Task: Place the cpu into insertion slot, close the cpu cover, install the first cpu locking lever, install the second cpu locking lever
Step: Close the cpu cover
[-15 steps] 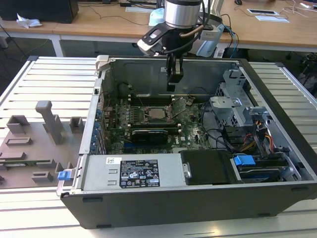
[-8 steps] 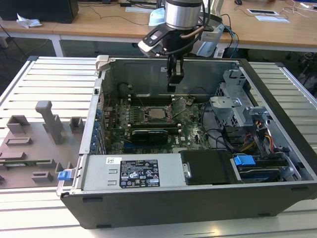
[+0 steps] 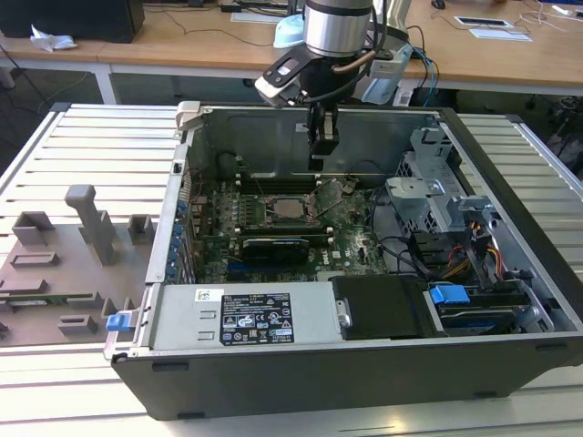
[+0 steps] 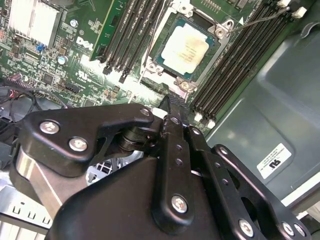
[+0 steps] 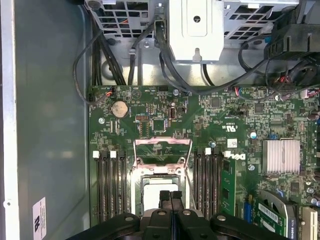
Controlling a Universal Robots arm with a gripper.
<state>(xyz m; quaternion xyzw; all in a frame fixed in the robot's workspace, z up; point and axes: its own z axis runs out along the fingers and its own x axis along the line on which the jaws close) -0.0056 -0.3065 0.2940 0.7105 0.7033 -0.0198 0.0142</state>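
- Exterior view: the gripper (image 3: 321, 157) hangs inside the open computer case (image 3: 510, 273), above the motherboard (image 3: 360, 238) and over the socket area, clear of the board.
- Jaws: in the first wrist view the two fingers (image 5: 165, 199) are drawn together with only a thin seam between them. Nothing is held.
- Cpu: the cpu (image 4: 186, 46) lies flat and square in the insertion slot (image 5: 136, 185), silvery top facing up. In the first wrist view the fingertips overlap part of it.
- Cpu cover: the cpu cover (image 5: 162, 142) stands open — swung back on its hinge away from the slot, with bare board visible through its square opening. It does not lie over the chip.
- Locking lever: a thin wire lever (image 4: 260, 19) angles away from one corner of the slot. I cannot tell whether it is latched.
- Surroundings: memory slots (image 5: 110, 185) flank the socket on both sides, and a black card (image 3: 273, 246) lies on its near side.
- Also in the case: a grey power supply (image 3: 241, 319) sits along the near wall.
- Desk: the case rests on a slatted desk (image 3: 82, 137) — grey fixture blocks (image 3: 91, 223) stand at the exterior view's left.
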